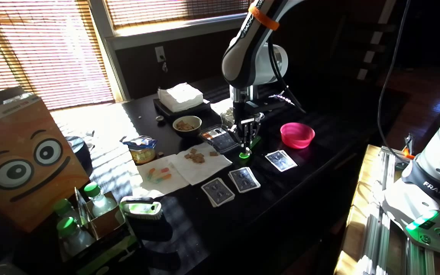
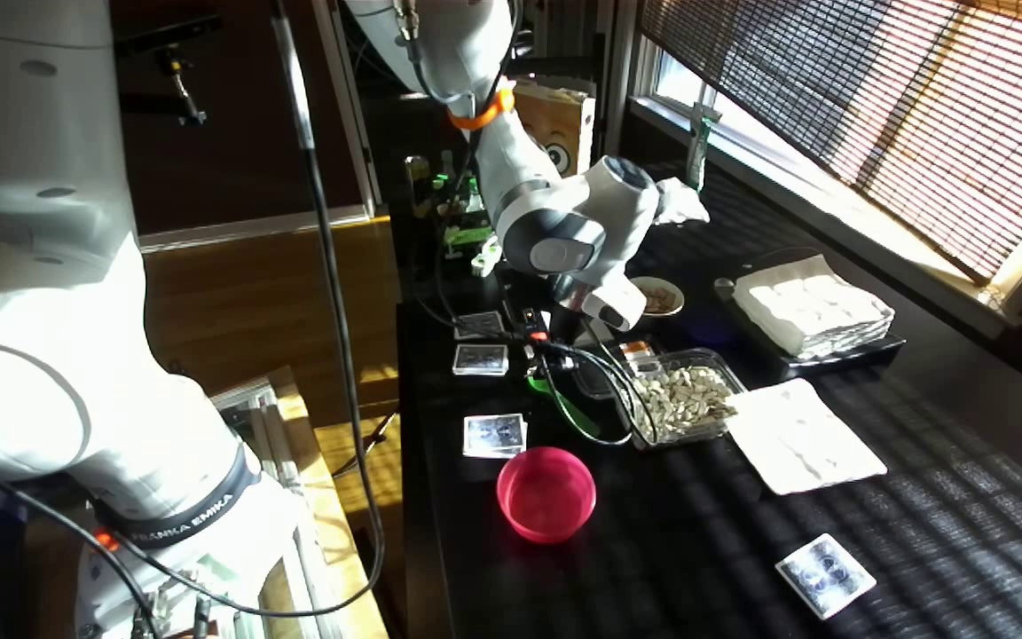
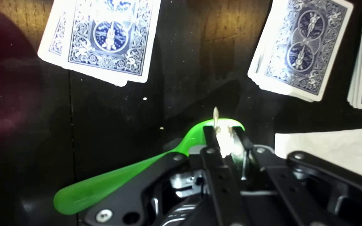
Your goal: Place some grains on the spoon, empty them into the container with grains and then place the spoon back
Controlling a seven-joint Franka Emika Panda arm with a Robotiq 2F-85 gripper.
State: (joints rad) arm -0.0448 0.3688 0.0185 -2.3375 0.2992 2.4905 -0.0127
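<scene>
The bright green spoon [image 3: 115, 180] lies on the dark table, its handle slanting down-left in the wrist view; it also shows in both exterior views [image 1: 244, 156] [image 2: 580, 415]. My gripper [image 3: 225, 128] points down with its tips at the spoon's bowl, which the fingers partly cover. The fingers are narrowly apart, with a bright, overexposed clump of pale grains [image 3: 224, 141] between them. One grain sticks out past a fingertip. In an exterior view the gripper [image 1: 246, 147] stands just above the bowl. The see-through container [image 2: 688, 437] with grains stands beside the spoon's handle end.
Card stacks [image 3: 105, 40] [image 3: 300, 50] lie near the spoon, with the pink bowl [image 2: 546, 497] beyond one stack. Napkins with snacks [image 1: 183, 168], a dark flat tray [image 1: 222, 139], and a bowl with brown contents [image 1: 186, 125] are close by. Stray crumbs [image 3: 145, 99] lie on the table.
</scene>
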